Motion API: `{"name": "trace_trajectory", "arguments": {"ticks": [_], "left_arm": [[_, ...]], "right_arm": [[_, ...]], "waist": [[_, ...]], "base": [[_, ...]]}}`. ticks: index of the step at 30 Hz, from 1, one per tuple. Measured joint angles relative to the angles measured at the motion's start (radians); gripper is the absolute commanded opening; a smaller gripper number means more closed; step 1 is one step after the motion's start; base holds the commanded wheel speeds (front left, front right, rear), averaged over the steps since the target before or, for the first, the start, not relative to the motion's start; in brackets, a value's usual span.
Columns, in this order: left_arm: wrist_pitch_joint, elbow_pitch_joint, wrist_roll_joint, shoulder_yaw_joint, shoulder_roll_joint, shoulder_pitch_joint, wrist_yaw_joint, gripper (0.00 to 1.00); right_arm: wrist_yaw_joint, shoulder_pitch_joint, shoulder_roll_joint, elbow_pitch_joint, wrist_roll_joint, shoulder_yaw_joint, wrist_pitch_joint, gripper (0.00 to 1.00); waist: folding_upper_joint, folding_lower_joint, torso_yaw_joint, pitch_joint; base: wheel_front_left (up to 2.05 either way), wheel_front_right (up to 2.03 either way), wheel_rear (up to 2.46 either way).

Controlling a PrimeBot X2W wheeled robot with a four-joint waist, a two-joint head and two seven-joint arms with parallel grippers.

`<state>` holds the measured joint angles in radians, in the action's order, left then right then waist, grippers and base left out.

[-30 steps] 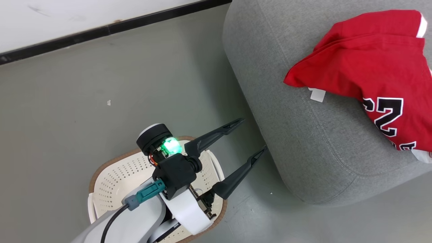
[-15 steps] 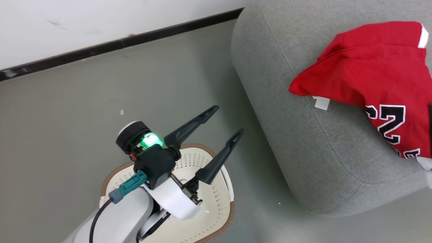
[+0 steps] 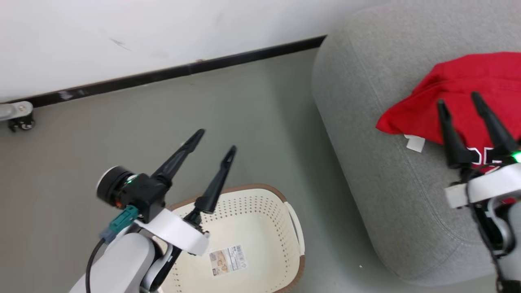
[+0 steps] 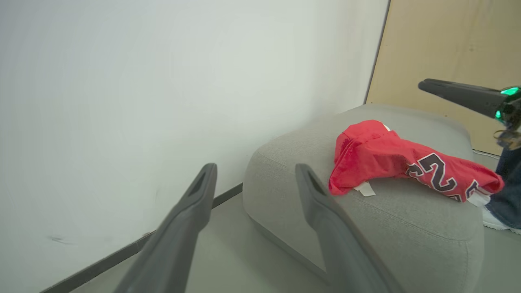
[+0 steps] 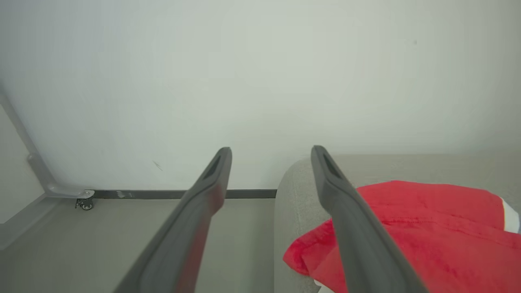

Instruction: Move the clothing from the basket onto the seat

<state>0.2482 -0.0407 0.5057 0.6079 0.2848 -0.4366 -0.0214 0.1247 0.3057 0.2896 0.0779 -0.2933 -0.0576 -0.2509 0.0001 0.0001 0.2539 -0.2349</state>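
The clothing (image 3: 460,81) is a red jersey with black-and-white lettering, lying crumpled on the grey seat (image 3: 366,122). The cream basket (image 3: 244,188) stands on the floor left of the seat; its bare bottom carries a paper label. My left gripper (image 3: 215,140) is open above the basket's far rim, holding nothing. My right gripper (image 3: 457,99) is open above the jersey, holding nothing. In the left wrist view the left gripper (image 4: 255,167) points toward the seat (image 4: 399,219) and the jersey (image 4: 378,154). In the right wrist view the right gripper (image 5: 271,149) is open over the jersey (image 5: 427,228).
A white wall with a black skirting strip (image 3: 163,75) runs behind the grey floor. A caster wheel (image 3: 18,122) sits at the far left by the wall. A person's leg in blue jeans (image 4: 504,191) stands beyond the seat. A tan panel (image 4: 439,49) stands behind it.
The head camera has shifted, so the whole picture moved right. My left gripper has drawn back from beside the seat to over the basket's far rim. My right gripper has come into view.
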Motion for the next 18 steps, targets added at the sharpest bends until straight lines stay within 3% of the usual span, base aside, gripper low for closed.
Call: {"name": "trace_trajectory", "arguments": {"ticks": [4,18], "left_arm": [[0.001,-0.035,0.006,-0.044,0.000,0.039,-0.042,1.00],[0.004,-0.091,0.012,-0.172,-0.016,0.153,-0.156,1.00]], "right_arm": [[0.000,0.012,-0.031,0.006,0.042,-0.048,0.000,1.00],[0.000,0.003,-0.133,0.068,0.115,-0.059,0.000,1.00]], "waist": [[-0.0001,0.0000,-0.030,0.024],[0.0000,0.0000,-0.122,0.110]], "base": [[0.00,0.00,0.00],[0.00,0.00,0.00]]}}
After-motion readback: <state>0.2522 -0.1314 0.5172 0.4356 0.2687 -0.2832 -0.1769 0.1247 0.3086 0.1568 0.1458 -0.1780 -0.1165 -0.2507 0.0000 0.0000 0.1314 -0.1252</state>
